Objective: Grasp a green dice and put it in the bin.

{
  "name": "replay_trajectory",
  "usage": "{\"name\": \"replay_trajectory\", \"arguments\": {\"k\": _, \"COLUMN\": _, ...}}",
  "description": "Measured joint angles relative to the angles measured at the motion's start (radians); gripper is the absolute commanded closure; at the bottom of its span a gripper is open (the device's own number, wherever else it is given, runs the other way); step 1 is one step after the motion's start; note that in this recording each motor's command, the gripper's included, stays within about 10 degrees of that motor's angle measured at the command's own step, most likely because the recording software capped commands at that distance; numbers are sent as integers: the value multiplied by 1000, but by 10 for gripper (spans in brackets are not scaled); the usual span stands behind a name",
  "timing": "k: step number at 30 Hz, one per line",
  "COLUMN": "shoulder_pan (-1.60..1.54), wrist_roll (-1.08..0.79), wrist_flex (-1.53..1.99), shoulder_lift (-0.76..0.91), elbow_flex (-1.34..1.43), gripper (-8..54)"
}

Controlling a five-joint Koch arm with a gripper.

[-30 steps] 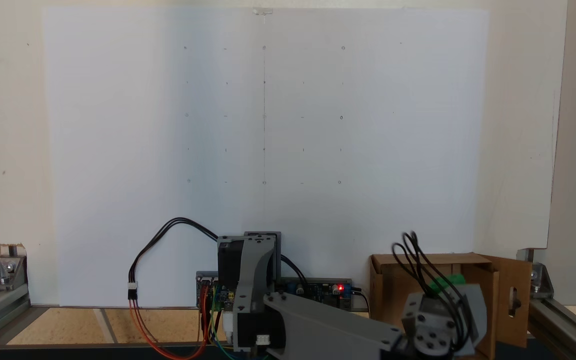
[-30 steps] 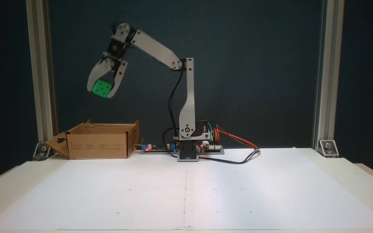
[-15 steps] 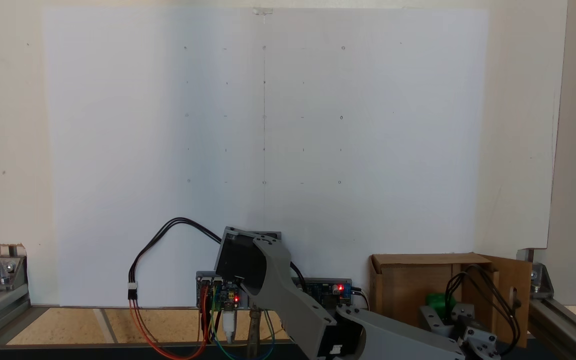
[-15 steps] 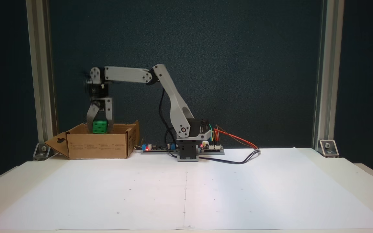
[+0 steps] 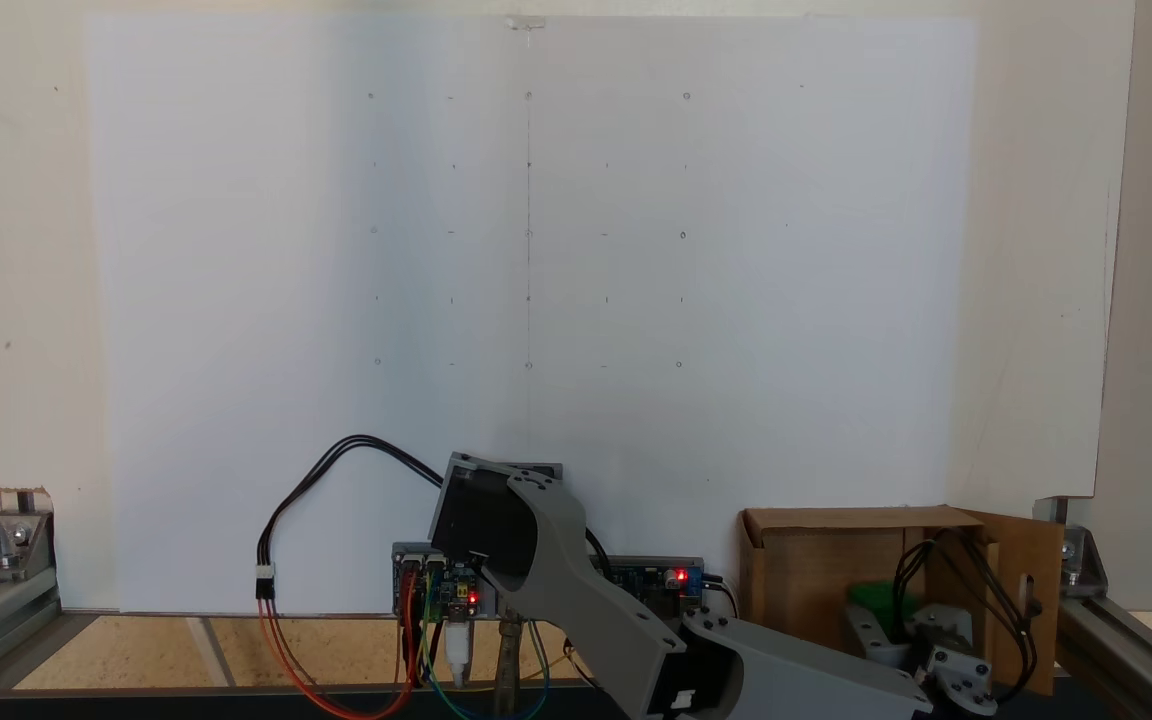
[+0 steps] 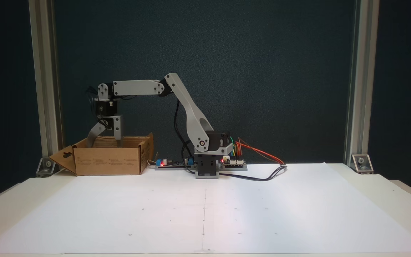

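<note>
Arm: upper link leaning left, forearm level, wrist straight down over the bin (image 6: 109, 160).
Hand (image 6: 103, 141): part open, released, tips inside the rim.
Green dice (image 5: 871, 594): inside the bin, below the hand.

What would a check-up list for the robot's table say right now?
Surface: white paper with tiny dots, flat.
Job's things: green dice lies inside the cardboard box.
Clutter: circuit boards beside the arm's base.
Hand: hand part open, jaws parted, tips dipping into the box.
Cables: black cable loops on the paper; coloured wires run from the base.
Surroundings: dark wall, metal posts.
</note>
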Motion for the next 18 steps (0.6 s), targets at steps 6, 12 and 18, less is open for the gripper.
{"name": "replay_trajectory", "arguments": {"k": 6, "shoulder_pan": -221, "wrist_roll": 199, "wrist_flex": -49, "shoulder_lift": 282, "elbow_flex": -2, "gripper": 17}}
{"name": "replay_trajectory", "arguments": {"k": 12, "shoulder_pan": -650, "wrist_roll": 380, "wrist_flex": -155, "shoulder_lift": 571, "elbow_flex": -3, "gripper": 16}}
{"name": "replay_trajectory", "arguments": {"k": 18, "shoulder_pan": -1088, "wrist_roll": 388, "wrist_flex": -163, "shoulder_lift": 653, "elbow_flex": 160, "gripper": 17}}
